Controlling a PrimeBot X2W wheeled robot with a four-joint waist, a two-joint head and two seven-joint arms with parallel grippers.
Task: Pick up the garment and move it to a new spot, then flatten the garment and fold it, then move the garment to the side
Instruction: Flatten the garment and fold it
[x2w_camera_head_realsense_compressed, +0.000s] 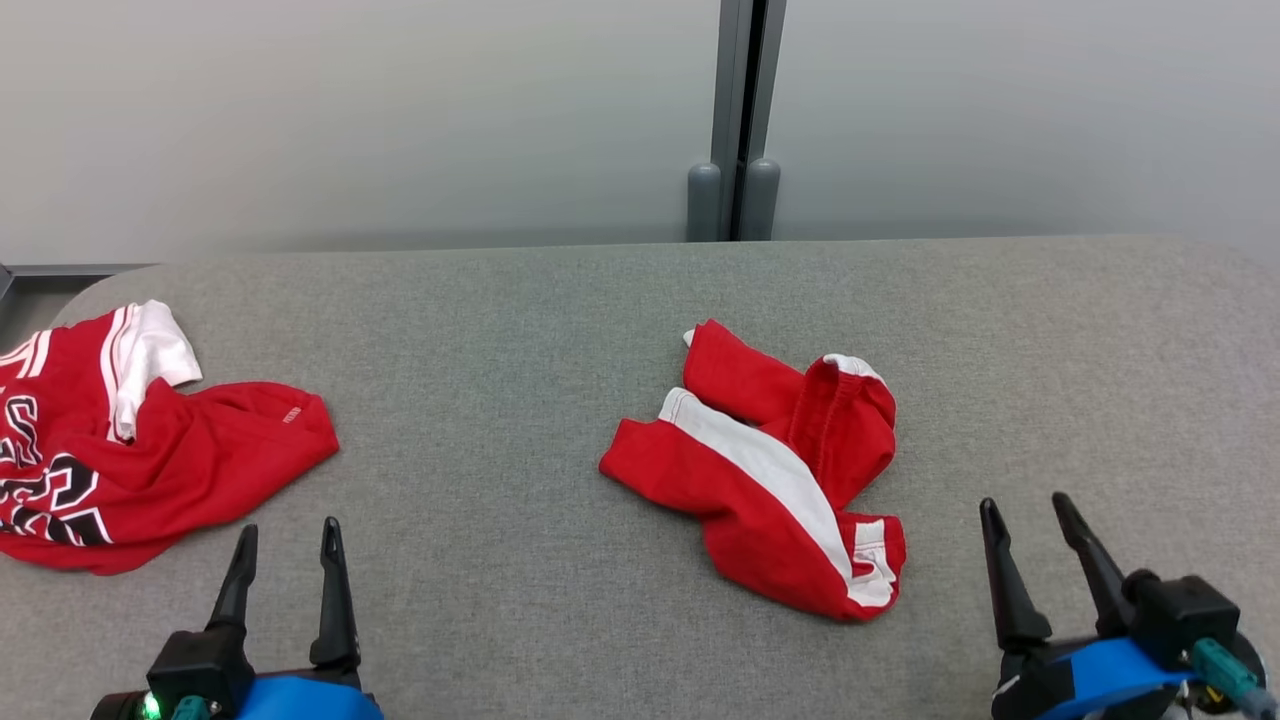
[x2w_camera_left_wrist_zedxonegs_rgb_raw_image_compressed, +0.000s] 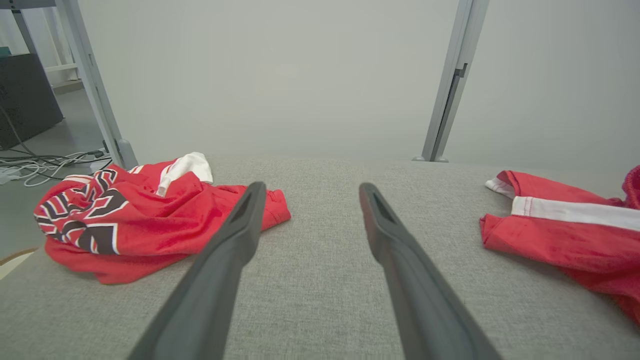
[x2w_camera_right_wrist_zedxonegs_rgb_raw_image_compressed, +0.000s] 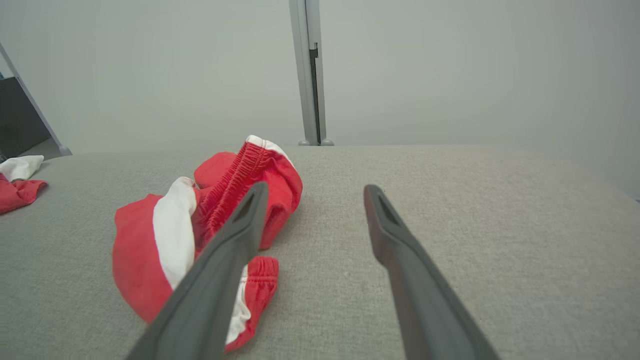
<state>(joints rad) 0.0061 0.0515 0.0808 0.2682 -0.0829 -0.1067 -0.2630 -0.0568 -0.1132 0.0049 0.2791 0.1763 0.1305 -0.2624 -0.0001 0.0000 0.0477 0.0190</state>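
- Your left gripper (x2w_camera_head_realsense_compressed: 289, 527) sits closest, at the lower left of the head view, with its two dark fingers spread apart and nothing between them.
- Your right gripper (x2w_camera_head_realsense_compressed: 1024, 500) sits at the lower right, fingers likewise parted and empty, angled slightly to the left.
- Both hover low over the grey fabric surface (x2w_camera_head_realsense_compressed: 500, 330). You cannot tell from these views whether the fingertips touch it.
- Look for the red shorts (x2w_camera_head_realsense_compressed: 770, 470) near the middle of the surface, crumpled in a heap, with a white side stripe running diagonally and the elastic waistband bunched up on the far side.
- From the right wrist, you see the shorts (x2w_camera_right_wrist_zedxonegs_rgb_raw_image_compressed: 135, 240) just left of the open right gripper (x2w_camera_right_wrist_zedxonegs_rgb_raw_image_compressed: 315, 186), partly behind its left finger but not between the fingers.
- From the left wrist, the shorts (x2w_camera_left_wrist_zedxonegs_rgb_raw_image_compressed: 550, 240) lie well off to the right of the open left gripper (x2w_camera_left_wrist_zedxonegs_rgb_raw_image_compressed: 312, 186).
- You also have a red jersey (x2w_camera_head_realsense_compressed: 180, 460) with black-and-white lettering and white sleeve trim, rumpled at the surface's left end, well apart from the shorts.
- That jersey (x2w_camera_left_wrist_zedxonegs_rgb_raw_image_compressed: 150, 225) lies just beyond the left gripper's left finger.
- Behind the surface stands a pale wall with a grey post (x2w_camera_head_realsense_compressed: 735, 120).
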